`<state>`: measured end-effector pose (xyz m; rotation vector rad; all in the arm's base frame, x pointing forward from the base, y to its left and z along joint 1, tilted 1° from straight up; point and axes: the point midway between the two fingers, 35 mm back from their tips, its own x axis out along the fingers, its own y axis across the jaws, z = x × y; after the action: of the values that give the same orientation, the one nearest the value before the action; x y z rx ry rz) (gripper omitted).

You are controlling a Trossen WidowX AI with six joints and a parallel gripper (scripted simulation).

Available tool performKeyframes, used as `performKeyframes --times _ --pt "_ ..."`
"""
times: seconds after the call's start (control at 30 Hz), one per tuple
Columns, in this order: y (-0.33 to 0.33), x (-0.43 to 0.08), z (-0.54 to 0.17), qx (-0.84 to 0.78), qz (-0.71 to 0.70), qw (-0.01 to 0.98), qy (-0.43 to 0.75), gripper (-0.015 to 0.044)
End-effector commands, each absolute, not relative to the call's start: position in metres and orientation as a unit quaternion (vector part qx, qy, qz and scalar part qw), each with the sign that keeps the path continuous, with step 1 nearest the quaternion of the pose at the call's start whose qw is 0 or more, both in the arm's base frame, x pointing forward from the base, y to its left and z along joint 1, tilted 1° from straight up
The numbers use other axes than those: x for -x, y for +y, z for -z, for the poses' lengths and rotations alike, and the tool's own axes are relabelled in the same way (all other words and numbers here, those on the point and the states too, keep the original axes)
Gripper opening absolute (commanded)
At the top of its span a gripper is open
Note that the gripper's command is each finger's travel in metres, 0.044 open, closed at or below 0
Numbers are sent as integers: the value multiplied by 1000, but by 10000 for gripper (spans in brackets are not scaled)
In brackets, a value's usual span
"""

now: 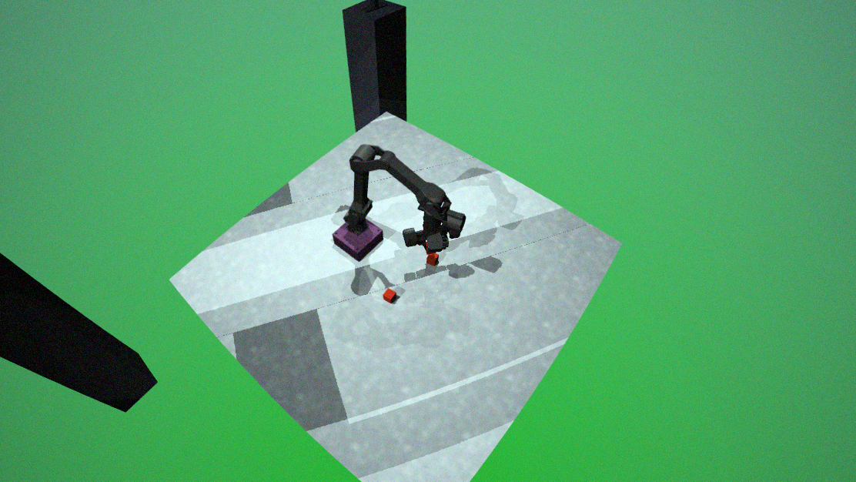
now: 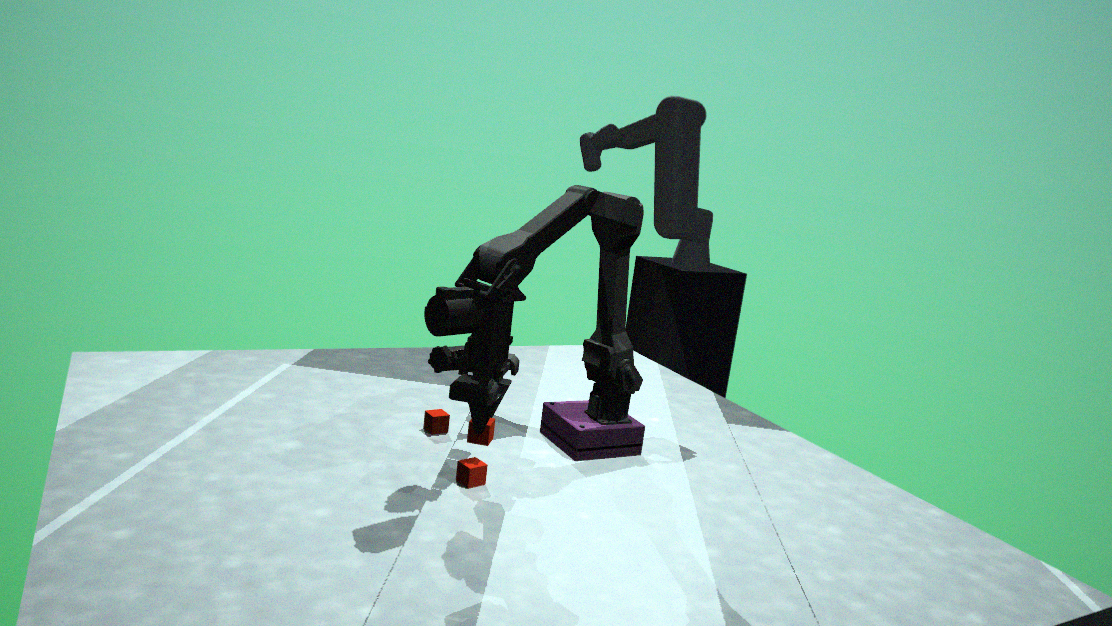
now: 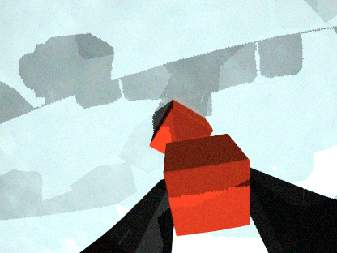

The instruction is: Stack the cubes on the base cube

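Note:
My gripper (image 2: 480, 429) (image 3: 206, 182) is shut on a red cube (image 2: 484, 435) (image 3: 208, 186), held above the table between the fingers. A second red cube (image 2: 471, 472) stands on the table below it, nearer the exterior camera. A third red cube (image 1: 389, 296) (image 2: 436, 422) stands apart on the table. In the top view a red cube (image 1: 432, 259) shows just under the gripper, with a red sliver above it; which is the held one is unclear. The wrist view shows one lower red cube (image 3: 188, 122), turned and partly hidden behind the held cube. I cannot tell which is the base cube.
The arm stands on a purple block (image 1: 358, 239) (image 2: 595, 439) beside the cubes. Behind it, off the table (image 1: 479, 371) (image 2: 272, 528), a grey robot (image 2: 677, 171) stands on a black pedestal (image 2: 684, 326). A black beam (image 1: 65, 335) shows at the left in the top view. Shadows cross the table.

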<state>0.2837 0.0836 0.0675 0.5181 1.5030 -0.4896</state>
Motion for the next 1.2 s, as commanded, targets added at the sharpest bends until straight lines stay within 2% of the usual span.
performKeyframes --times 0.0,1.17 --pt "94 -278 -65 -211 193 682 673 105" --pt "99 -276 -36 -199 186 686 675 105"
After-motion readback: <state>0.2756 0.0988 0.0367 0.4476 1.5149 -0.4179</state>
